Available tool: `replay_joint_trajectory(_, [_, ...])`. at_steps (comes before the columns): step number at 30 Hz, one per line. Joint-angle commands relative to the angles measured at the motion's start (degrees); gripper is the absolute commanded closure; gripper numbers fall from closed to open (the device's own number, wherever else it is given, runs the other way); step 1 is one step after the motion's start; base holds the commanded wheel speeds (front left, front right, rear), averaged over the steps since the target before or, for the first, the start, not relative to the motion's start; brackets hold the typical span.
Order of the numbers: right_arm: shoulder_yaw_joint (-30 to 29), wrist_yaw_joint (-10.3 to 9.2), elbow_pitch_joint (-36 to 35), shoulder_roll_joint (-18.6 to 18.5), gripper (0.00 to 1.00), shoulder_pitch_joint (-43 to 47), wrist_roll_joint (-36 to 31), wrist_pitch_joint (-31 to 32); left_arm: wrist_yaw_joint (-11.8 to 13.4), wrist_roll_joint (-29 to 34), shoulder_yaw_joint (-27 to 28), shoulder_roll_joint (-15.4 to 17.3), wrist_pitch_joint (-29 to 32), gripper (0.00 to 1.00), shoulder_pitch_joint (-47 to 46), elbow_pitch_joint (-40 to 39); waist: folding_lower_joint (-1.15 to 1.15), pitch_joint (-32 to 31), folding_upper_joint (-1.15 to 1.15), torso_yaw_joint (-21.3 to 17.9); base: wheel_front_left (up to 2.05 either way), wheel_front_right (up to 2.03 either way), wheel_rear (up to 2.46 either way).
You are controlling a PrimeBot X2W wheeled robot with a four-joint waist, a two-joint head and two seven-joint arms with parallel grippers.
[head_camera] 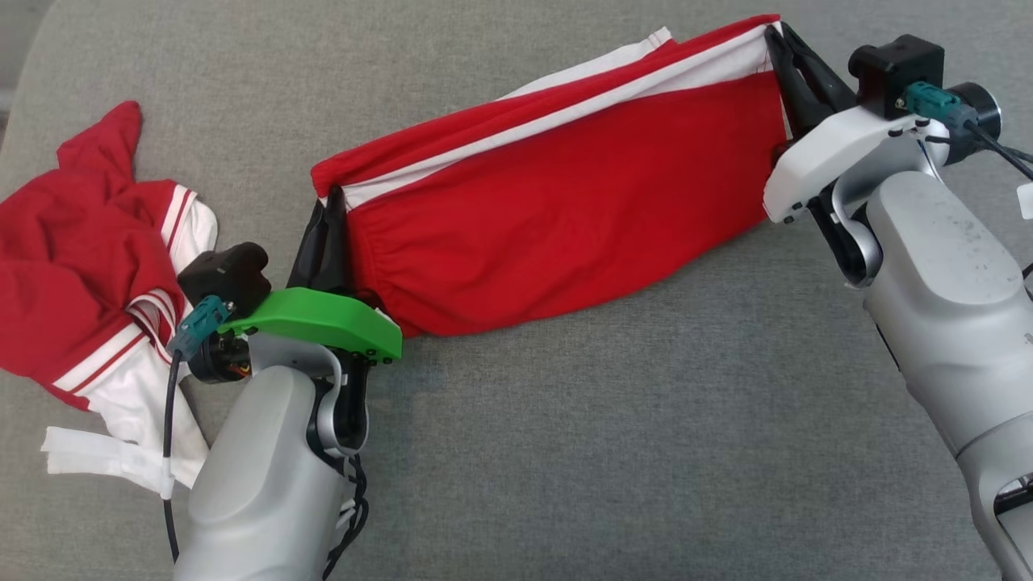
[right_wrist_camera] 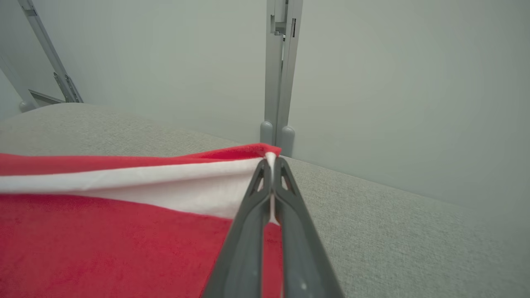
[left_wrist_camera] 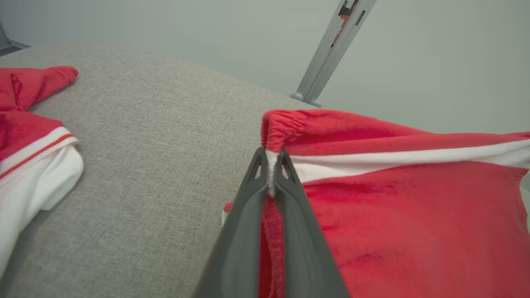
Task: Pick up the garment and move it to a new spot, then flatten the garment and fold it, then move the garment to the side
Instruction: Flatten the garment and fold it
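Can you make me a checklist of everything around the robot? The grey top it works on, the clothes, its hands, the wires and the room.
Surface: grey fabric surface, flat.
Job's things: red garment with a white stripe, stretched between both grippers.
Clutter: crumpled red and white clothes at the left.
Grippers: left gripper shut on the garment's elastic end; right gripper shut on the other end.
Cables: black cable at the left wrist; another at the right wrist.
Surroundings: pale wall, grey metal post.
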Motion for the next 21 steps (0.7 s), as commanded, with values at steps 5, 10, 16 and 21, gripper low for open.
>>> replay_joint_trajectory(5, [1.3, -0.12, 3.8, 0.1, 1.00, -4.6, -1.8, -0.2, 2.1, -3.0, -2.1, 0.4, 0.0, 1.00, -2.3, -1.2, 0.00, 5.6, 0.00, 4.9, 0.00, 0.00, 0.00])
replay_joint_trajectory(10, [0.3, -0.12, 7.0, 0.5, 0.60, -7.3, -2.9, -0.2, 3.0, -2.7, -4.0, 0.4, 0.0, 0.00, -3.4, -1.8, 0.00, 6.7, 0.00, 5.7, 0.00, 0.00, 0.00])
replay_joint_trajectory(16, [-1.8, -0.12, 6.4, 1.2, 0.00, -6.4, -3.8, -0.2, 3.6, -1.4, -4.6, 0.4, 0.0, 0.00, -3.2, -2.0, 0.00, 6.9, 0.00, 5.4, 0.00, 0.00, 0.00])
replay_joint_trajectory(21, [-2.7, -0.11, 6.5, 1.6, 0.00, -4.2, -1.6, -0.2, 3.9, -0.1, -3.8, 0.4, 0.0, 0.00, -1.4, -2.0, 0.00, 5.9, 0.00, 4.6, 0.00, 0.00, 0.00])
